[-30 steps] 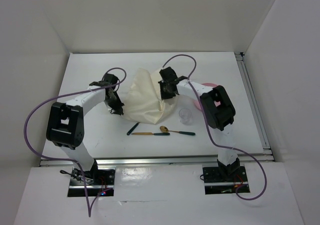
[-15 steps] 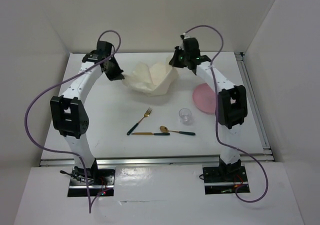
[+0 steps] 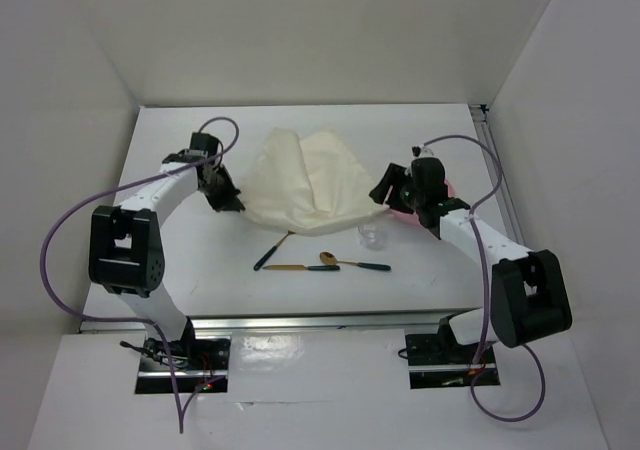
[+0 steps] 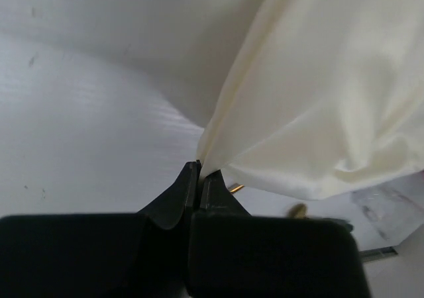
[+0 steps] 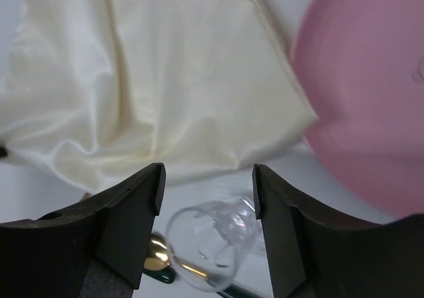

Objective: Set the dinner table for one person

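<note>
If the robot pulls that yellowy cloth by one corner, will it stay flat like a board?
Probably not: the cloth sags in folds where the left gripper pinches its corner, so it looks floppy. It seems thin, so likely light.

On dinner table (image 3: 190, 275): cloth (image 3: 310, 180), plate (image 5: 371, 106), glass (image 3: 372, 235), cutlery (image 3: 356, 265)

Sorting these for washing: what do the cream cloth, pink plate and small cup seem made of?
Cream cloth: soft matte fabric, draping in folds. Pink plate: smooth, likely plastic or ceramic; blurred. Small cup: clear glass or plastic, see-through.

Left claw (image 4: 199, 173) clamped, right claw (image 5: 208, 173) spread.
</note>
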You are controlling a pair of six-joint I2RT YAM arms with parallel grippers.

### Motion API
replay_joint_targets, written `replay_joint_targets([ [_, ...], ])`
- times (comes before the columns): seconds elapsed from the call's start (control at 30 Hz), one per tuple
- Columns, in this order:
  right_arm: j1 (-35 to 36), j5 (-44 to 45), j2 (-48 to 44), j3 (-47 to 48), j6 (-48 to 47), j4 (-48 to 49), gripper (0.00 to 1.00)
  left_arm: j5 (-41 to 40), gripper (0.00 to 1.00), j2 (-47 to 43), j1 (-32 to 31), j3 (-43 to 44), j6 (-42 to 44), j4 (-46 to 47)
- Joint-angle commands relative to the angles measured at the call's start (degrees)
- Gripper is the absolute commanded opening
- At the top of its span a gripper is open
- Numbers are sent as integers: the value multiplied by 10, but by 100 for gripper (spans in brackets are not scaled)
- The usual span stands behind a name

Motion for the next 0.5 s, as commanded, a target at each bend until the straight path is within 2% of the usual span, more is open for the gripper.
replay_joint_targets([
  [0.0,-7,43,-17,-13,23,-13,66,20,0,-5,1,-57,8,34],
  [0.2,-2,48,34,54,10,-103,64,-7,0,-26,1,-57,8,19],
  [0.3,-2,54,47,73,4,-143,68,-21,0,-26,1,-29,15,0],
  [0.47,-15,-5,81,94,16,-166,70,-28,0,-26,1,-16,15,-8],
])
